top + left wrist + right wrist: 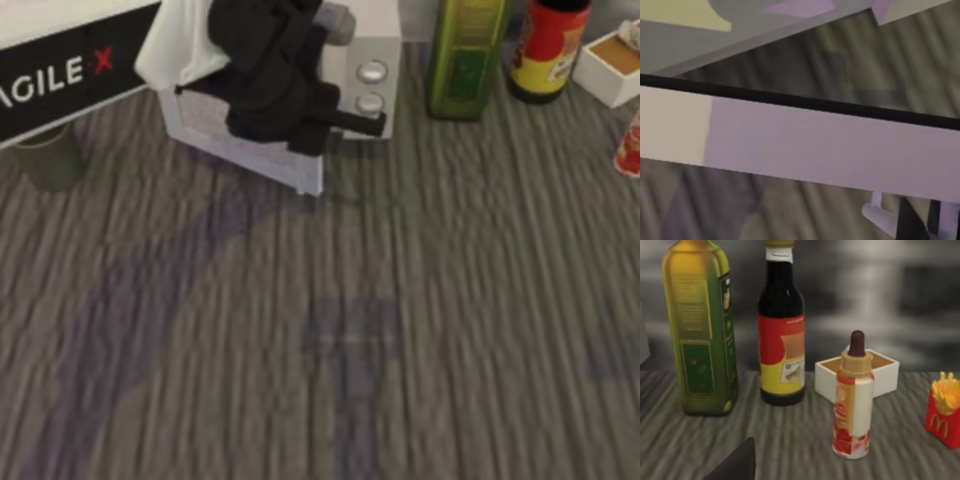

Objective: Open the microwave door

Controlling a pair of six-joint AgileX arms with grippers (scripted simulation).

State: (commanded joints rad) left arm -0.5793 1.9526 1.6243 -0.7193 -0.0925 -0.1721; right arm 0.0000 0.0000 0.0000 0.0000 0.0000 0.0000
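The white microwave (378, 40) stands at the table's back, left of centre, its two silver knobs (371, 86) facing forward. The microwave door (250, 150), white with a grey mesh window, is swung partly out, its free edge toward the table's middle. My left arm's black body covers the microwave's top, and my left gripper (308, 140) sits at the door's free end. In the left wrist view the door's edge (830, 145) crosses as a broad band, and the left gripper (922, 225) is shut on the white door handle (877, 216). My right gripper (735, 467) shows only as a dark tip, off the top view.
Right of the microwave stand a green oil bottle (468, 55), a dark sauce bottle (545, 50) and a small white box (620, 65). A small red-and-white bottle (854, 405) and a red fries carton (944, 412) sit nearer. A green cup (50, 155) is at left.
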